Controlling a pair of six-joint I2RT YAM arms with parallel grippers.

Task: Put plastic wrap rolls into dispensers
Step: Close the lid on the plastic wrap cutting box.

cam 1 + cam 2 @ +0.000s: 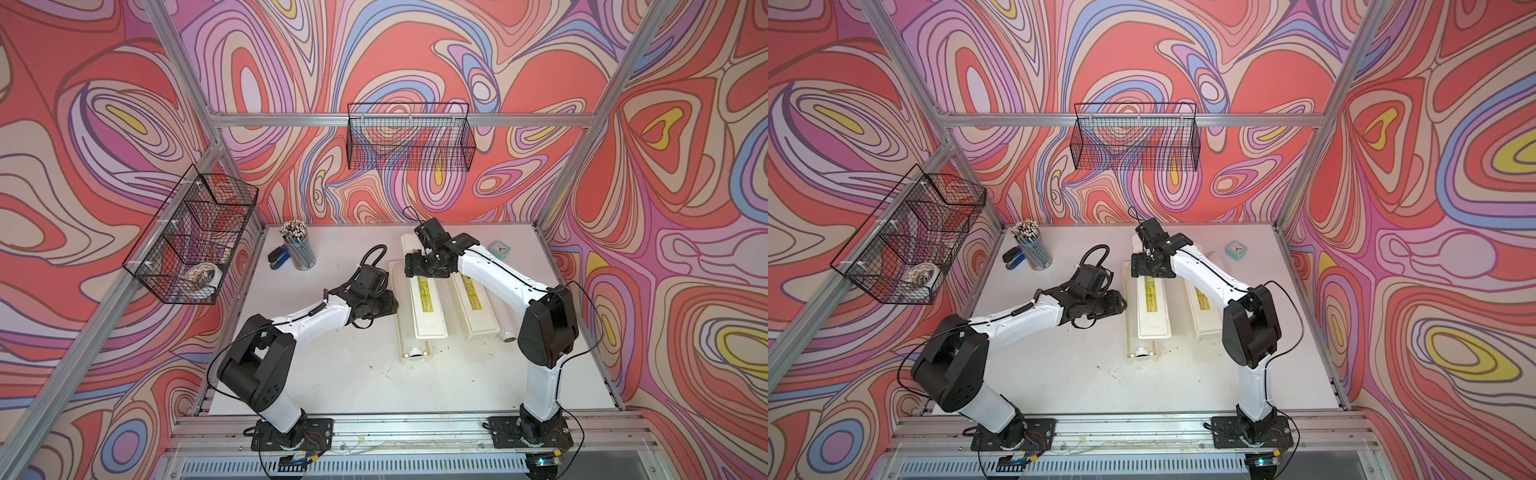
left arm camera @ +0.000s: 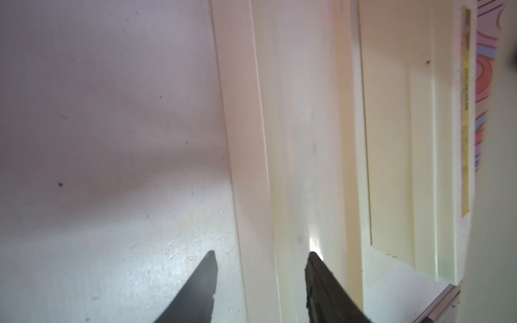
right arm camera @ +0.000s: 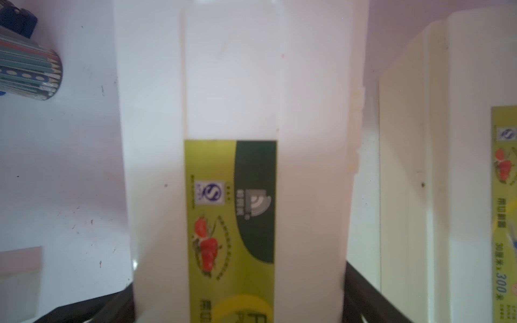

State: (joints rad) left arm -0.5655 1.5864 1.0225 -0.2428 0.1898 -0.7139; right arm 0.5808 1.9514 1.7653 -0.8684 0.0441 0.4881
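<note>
At 9 o'clock of the open dispenser (image 1: 403,332), the left end effector (image 2: 261,253) hovers empty, fingers apart, beside one plastic wrap roll (image 2: 305,125) lying in the tray. The right end effector (image 3: 237,279) looks clamped across the lid (image 3: 235,84), so closing seems the step in hand: swing it toward 9 o'clock once the left arm clears. The second roll (image 1: 508,332) lies at 3 o'clock of the shut dispenser (image 1: 478,316).

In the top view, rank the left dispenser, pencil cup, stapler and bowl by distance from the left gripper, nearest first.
From the left gripper in a top view:
1. Left dispenser, right beside it, on its right.
2. Pencil cup, toward the far-left corner.
3. Stapler, just left of the cup.
4. Bowl, up in the left wall basket.
</note>
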